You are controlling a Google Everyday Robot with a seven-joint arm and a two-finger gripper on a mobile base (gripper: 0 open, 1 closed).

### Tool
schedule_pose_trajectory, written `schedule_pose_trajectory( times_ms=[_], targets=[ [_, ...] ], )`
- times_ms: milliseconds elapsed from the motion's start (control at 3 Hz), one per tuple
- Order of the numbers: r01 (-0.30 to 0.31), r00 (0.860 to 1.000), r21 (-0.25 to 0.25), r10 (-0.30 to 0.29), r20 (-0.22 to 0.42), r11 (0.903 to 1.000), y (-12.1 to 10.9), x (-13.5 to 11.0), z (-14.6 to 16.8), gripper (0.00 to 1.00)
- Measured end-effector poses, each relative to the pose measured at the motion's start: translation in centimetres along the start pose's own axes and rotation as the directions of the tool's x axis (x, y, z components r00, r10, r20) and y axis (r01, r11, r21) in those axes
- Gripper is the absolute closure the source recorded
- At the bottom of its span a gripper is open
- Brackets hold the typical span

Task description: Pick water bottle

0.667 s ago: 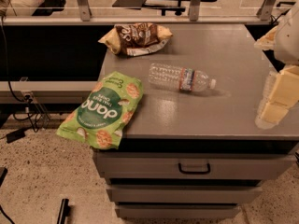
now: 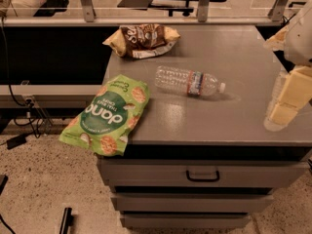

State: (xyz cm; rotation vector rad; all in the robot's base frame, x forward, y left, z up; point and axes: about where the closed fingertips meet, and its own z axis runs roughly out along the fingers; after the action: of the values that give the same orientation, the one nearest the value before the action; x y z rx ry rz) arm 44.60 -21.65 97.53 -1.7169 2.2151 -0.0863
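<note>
No visible shift since the earlier frame: same spot for the small clear ribbed plastic water bottle, same hover at the right edge for the cream-coloured blocky gripper. Cannot tell whether open or closed; well apart from the bottle in any case.

Lying on its side near the middle of the flat grey cabinet top, white cap pointing right toward the gripper, base end just beside the green crinkled snack bag.

Likely to roll if nudged off-centre: round body, long axis left to right, so free to run toward the front edge or back toward the brown and yellow snack bag. Could also squash or slip out under a hard squeeze, being thin plastic. Narrow cap end probably the weaker place to grab.

Front edge near the bottle, with nothing there to stop a roll. Green bag hanging over the left front corner; could be tipped off by a sweep that way. Bare surface between cap and gripper, and more behind on the right: good room for an approach from the right or from above. Tighter on the left, between the two bags.
</note>
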Motion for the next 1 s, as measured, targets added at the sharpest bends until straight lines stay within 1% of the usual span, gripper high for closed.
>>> schedule_pose_trajectory(
  times_ms=[333,667,1000],
  targets=[
    [0.028,0.997,-0.02,-0.026,0.069,0.9994,-3.3,-1.6,2.6,0.0],
    [0.038,0.988,-0.056,-0.03,0.15,0.9977,-5.8,-3.1,5.1,0.0],
    [0.02,0.971,-0.124,0.01,0.238,0.9921,-7.9,-4.8,8.6,0.0]
  ],
)
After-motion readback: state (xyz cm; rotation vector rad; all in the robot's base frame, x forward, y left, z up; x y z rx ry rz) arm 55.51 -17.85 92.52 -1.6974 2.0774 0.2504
